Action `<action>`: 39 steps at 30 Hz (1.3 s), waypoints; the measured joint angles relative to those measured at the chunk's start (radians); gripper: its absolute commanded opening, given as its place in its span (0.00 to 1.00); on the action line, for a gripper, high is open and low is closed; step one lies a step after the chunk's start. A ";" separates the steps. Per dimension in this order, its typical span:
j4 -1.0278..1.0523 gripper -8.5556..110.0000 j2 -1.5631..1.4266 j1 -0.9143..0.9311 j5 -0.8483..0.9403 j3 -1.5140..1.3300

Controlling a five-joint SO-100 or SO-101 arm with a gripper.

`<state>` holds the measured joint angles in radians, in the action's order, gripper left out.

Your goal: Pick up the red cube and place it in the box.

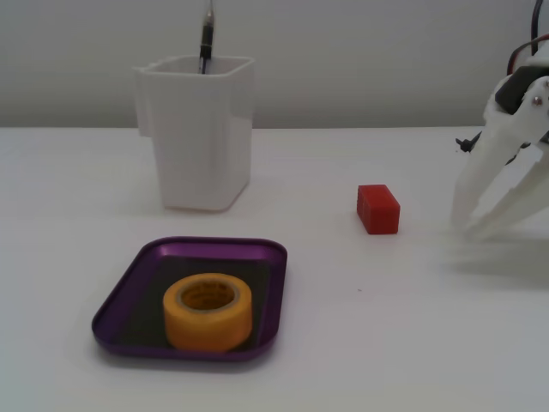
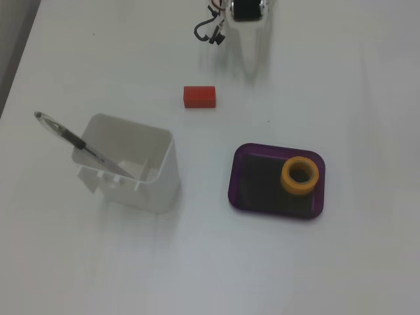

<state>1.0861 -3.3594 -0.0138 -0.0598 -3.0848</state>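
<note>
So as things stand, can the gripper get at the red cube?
Probably yes. The gripper, fingers shut, sits just right of the red cube in a fixed view, with only bare table between them; the white container and purple box lie well aside.

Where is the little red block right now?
The red cube sits on the bare table, outside the purple box. In a fixed view it lies right of the white container and left of the robot's hand.

Red cube on the table, purple tray apart.
Small matte red block (image 1: 378,209) lies flat, right of centre; shallow glossy purple metal tray (image 1: 120,296) sits lower left.
</note>
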 measured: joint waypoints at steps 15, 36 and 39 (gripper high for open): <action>0.000 0.08 0.000 -0.003 0.000 0.115; 0.023 0.29 0.882 0.308 0.235 0.830; 0.078 0.32 1.100 0.318 0.245 0.919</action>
<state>1.1643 -2.2596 0.3037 0.1856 -2.1660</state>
